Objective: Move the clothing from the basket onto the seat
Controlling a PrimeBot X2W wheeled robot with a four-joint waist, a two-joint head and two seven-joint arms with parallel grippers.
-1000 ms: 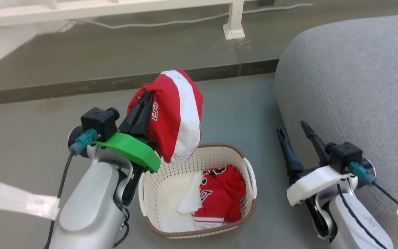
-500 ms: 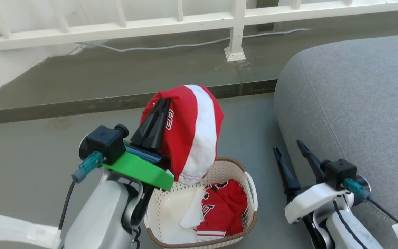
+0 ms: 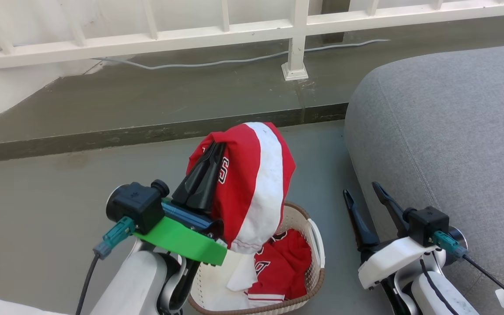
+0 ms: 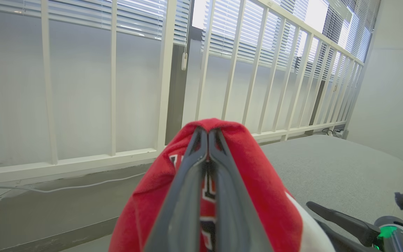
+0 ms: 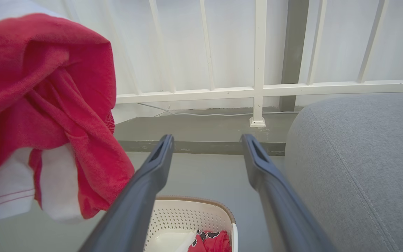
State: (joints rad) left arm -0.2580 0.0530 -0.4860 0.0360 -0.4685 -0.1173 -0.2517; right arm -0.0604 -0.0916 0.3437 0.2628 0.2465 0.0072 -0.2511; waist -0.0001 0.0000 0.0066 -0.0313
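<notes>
Head view: my left gripper is clamped tight on a red-and-white garment, jaws together. The cloth drapes over the fingertips and hangs just right of the gripper, above the basket. The basket sits below and right of that gripper. Inside it are a second garment, red, and a white cloth touching it. My right gripper has its jaws spread and holds nothing. The basket is near on its left and the seat just on its right.

Left wrist view: the fingers are pressed together with the garment bunched round both, lettering showing below the tips. The seat lies ahead and right of the gripper. One dark finger of the right gripper pokes in low right. A white railing runs beyond.

Right wrist view: the fingers stand wide apart with grey floor between them. The basket is low between the fingers, nearer the left one, with red cloth inside. The held garment hangs up-left of the gripper, apart from it. The seat is close right of the right finger; I can't tell if they touch.
</notes>
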